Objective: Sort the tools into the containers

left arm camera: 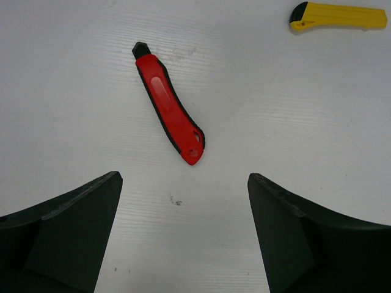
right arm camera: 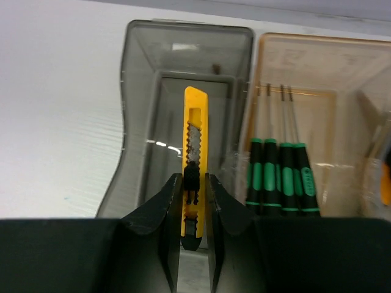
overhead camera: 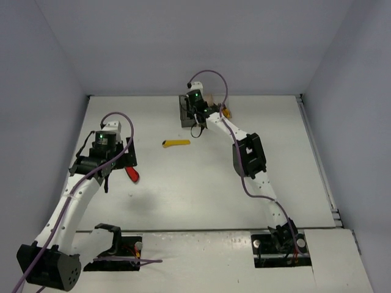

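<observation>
Right fingers (right arm camera: 153,220) pinch a yellow utility knife (right arm camera: 194,140) over the grey bin (right arm camera: 137,91); screwdrivers (right arm camera: 281,177) are binned; spread left fingers (left arm camera: 67,232) face the unsorted red cutter (left arm camera: 170,113) and second knife (left arm camera: 339,15).

A yellow knife (right arm camera: 193,152) on edge over grey bin (right arm camera: 137,122); screwdrivers (right arm camera: 281,177) in orange bin (right arm camera: 317,58); red cutter (left arm camera: 170,113) flat
</observation>
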